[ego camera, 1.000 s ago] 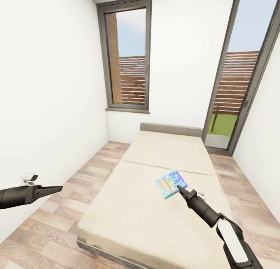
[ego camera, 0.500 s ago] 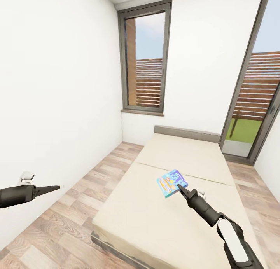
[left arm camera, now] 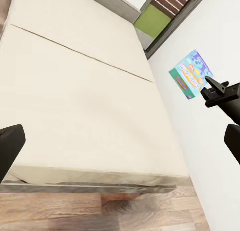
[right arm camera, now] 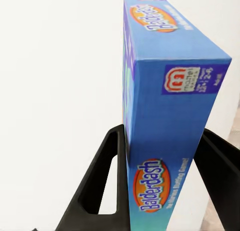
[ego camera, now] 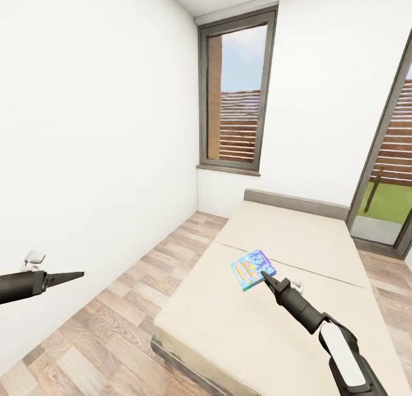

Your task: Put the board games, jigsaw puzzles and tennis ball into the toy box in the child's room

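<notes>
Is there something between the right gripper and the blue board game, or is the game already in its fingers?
Nothing stands between them. The right gripper is shut on the blue board game; its fingers press the box on both sides, holding it above the bed.

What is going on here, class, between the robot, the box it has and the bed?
The robot's right gripper is shut on a light blue board game, pinching the box by one edge; the right wrist view shows a finger pressed against each side. The game is held up in the air above the beige bed, not lying on it. The left gripper is held out over the wood floor near the white wall, carrying nothing.
</notes>
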